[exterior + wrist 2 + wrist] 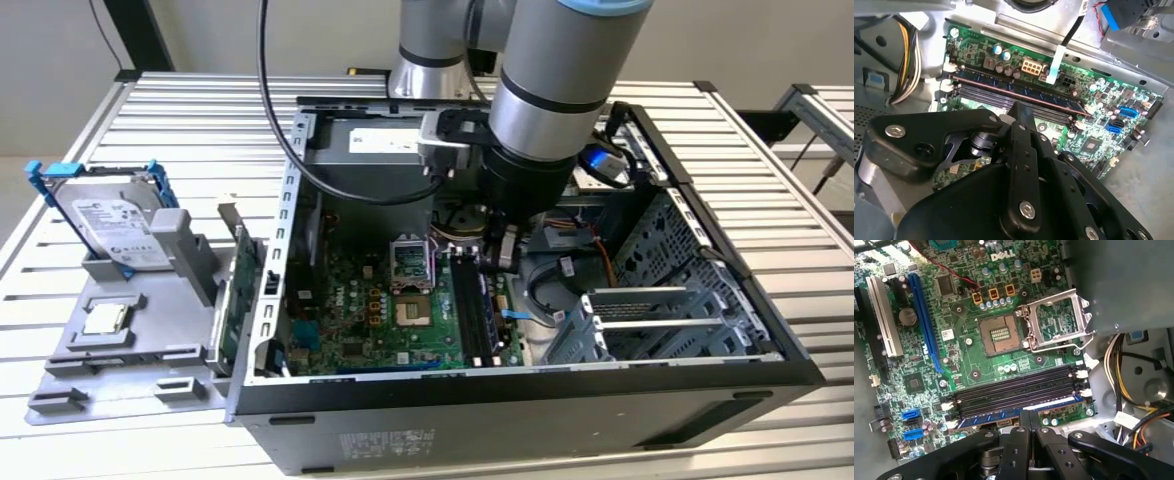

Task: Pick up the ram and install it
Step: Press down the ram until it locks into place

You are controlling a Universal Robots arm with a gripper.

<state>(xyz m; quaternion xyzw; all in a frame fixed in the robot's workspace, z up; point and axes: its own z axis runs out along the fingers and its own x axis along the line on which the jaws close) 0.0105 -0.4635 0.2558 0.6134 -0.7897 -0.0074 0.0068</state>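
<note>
Slatted metal surface (187,110) carries an open computer case (534,400). Nearest in both wrist views, the hand (1028,416) has its fingers (1021,112) pressed together just above the ram (1014,412), which sits in the outermost memory slot of the motherboard (954,315). Beyond lies the open processor socket (999,335).

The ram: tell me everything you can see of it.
The ram is a long, thin stick, a dark board with a row of blue-tinted chips along its face. It stands on edge in the outermost of the memory slots on the motherboard, level with the white latches at the slot ends. In both wrist views the gripper is right at its upper edge, near the middle; whether they touch is unclear. The other slots beside it look empty.
</note>
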